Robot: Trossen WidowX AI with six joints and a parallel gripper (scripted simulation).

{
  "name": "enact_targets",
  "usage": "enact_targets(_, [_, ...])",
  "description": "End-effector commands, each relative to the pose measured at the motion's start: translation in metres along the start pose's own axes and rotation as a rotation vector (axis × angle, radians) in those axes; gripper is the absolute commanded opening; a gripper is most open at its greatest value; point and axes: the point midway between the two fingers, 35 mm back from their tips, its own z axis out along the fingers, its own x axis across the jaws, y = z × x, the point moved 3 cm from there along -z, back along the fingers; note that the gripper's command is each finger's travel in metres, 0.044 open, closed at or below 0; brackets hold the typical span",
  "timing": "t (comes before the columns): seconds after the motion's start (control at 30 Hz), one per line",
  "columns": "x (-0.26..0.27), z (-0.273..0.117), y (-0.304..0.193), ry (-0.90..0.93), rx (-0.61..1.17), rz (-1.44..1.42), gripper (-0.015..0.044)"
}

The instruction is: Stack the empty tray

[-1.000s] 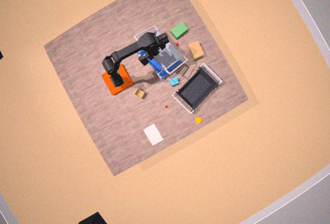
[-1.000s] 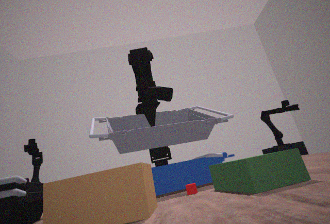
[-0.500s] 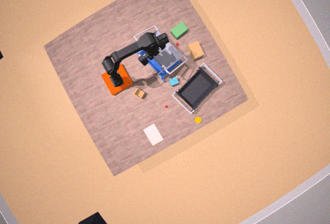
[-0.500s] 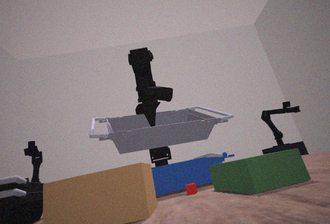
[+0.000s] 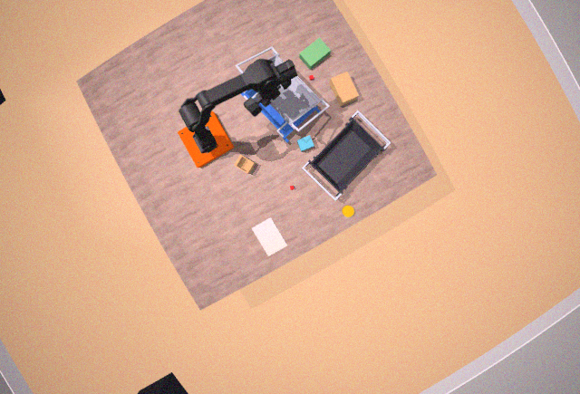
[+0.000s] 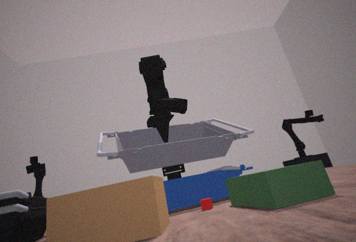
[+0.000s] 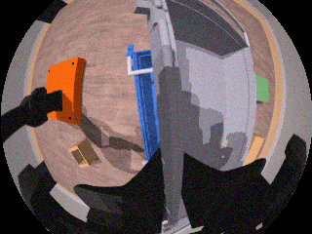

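My gripper (image 5: 267, 94) (image 6: 164, 138) (image 7: 167, 150) is shut on one long side wall of the empty grey tray (image 5: 299, 100) (image 6: 178, 153) (image 7: 236, 83). The grey tray hangs in the air, roughly level, its white bars out over its ends. The blue tray (image 5: 274, 117) (image 6: 198, 188) (image 7: 146, 112) stands on the table beneath it, a gap between them. One white bar (image 6: 227, 167) (image 7: 142, 72) of the blue tray lies across its top near one end; only a bit of the other bar (image 5: 282, 130) shows. The grey tray hides most of the blue tray, and its load is out of sight.
A black tray (image 5: 349, 153) with bars out stands nearby. A green block (image 5: 314, 53) (image 6: 281, 187) (image 7: 262, 89), a tan block (image 5: 343, 89) (image 6: 106, 210), a cyan piece (image 5: 305, 143), an open tan box (image 5: 245, 164) (image 7: 84, 152) and a red cube (image 5: 311, 77) (image 6: 206, 203) surround the blue tray.
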Motion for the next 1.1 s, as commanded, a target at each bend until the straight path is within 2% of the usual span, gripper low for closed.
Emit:
enact_targets(0.0, [0.000, 0.000, 0.000, -0.023, 0.004, -0.003, 0.0000])
enact_targets(1.07, [0.007, 0.032, 0.000, -0.022, 0.004, -0.003, 0.0000])
